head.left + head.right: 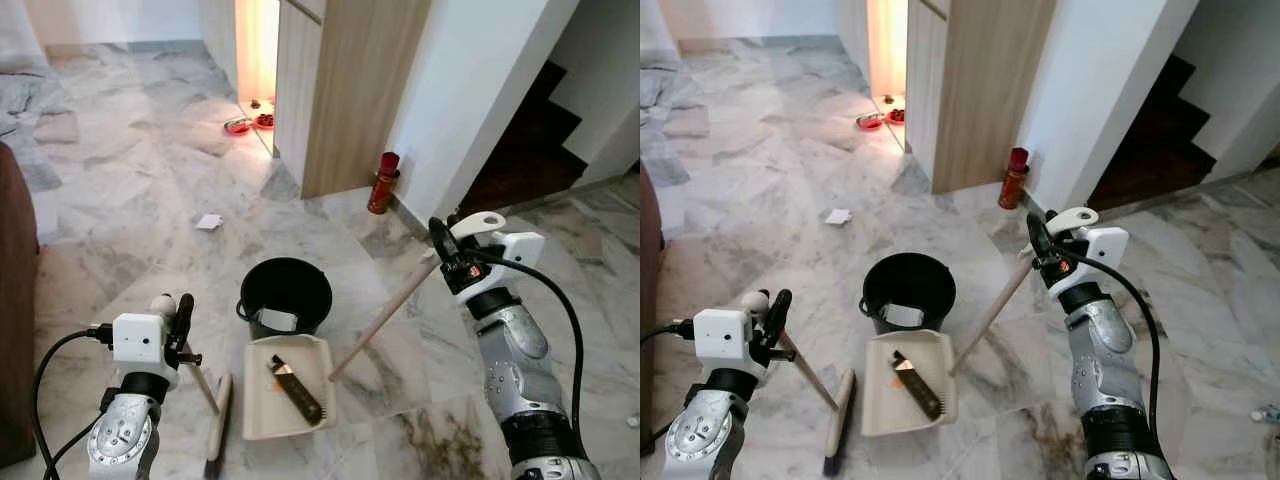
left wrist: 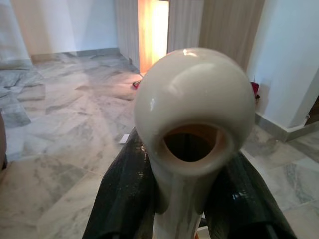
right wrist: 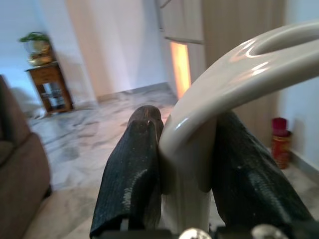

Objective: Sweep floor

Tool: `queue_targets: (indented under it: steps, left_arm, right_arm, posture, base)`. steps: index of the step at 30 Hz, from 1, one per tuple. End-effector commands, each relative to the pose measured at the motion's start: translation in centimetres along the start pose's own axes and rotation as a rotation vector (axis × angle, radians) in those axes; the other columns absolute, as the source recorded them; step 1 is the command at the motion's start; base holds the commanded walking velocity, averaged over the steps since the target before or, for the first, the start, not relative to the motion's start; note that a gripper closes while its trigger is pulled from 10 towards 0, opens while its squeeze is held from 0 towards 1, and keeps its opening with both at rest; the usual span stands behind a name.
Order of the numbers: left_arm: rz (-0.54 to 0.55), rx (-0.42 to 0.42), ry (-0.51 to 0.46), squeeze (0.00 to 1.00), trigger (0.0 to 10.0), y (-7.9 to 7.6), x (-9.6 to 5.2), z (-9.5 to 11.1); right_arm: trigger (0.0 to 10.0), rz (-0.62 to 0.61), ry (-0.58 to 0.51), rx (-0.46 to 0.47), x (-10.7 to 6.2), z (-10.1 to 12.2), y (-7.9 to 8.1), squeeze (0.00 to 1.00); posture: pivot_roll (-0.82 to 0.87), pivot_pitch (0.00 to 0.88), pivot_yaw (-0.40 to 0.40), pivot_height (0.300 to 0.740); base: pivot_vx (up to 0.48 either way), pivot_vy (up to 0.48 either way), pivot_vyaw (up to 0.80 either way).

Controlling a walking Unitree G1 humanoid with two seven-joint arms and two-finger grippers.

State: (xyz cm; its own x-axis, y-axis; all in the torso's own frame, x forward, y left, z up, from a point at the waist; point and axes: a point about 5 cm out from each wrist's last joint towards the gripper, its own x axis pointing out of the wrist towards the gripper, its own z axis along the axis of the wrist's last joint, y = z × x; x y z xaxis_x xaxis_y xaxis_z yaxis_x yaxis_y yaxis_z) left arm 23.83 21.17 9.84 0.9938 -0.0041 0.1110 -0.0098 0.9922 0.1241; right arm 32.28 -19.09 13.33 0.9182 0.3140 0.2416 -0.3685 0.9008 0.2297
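- The broom (image 1: 215, 420) is pinched at its handle top by the left gripper (image 1: 180, 318); its head rests on the marble floor (image 1: 130, 230), just beside the dustpan (image 1: 288, 398).
- The dustpan's long handle (image 1: 385, 318) is clamped at its cream loop by the right gripper (image 1: 445, 248).
- The pan is seen held up off the floor, touching the black bucket (image 1: 287, 293).
- A paper scrap (image 1: 209, 222) lies well apart, beyond the bucket.
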Motion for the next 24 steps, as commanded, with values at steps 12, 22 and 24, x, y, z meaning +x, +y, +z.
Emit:
queue_targets:
  steps: [12,22,24]
  left_arm:
    - [-0.028,0.011,-0.022,0.0,10.0,-0.5,0.3,0.6]
    - [-0.024,0.014,-0.038,0.0,10.0,-0.5,0.5,0.8]
    - [-0.021,0.014,-0.042,0.0,10.0,-0.5,0.6,0.9]
  right_arm:
    - [10.0,0.137,-0.112,0.027,0.0,3.8,0.9,0.0]
    - [10.0,0.096,-0.24,0.025,1.9,6.4,1.7,0.0]
    - [10.0,0.074,-0.271,0.013,2.4,7.0,1.8,0.0]
  posture:
    - [0.14,0.036,-0.135,0.74]
    - [0.14,0.022,-0.137,0.74]
    - [0.14,0.019,-0.138,0.74]
  base:
    - [0.0,0.0,0.0]
    - [0.0,0.0,0.0]
    - [0.0,0.0,0.0]
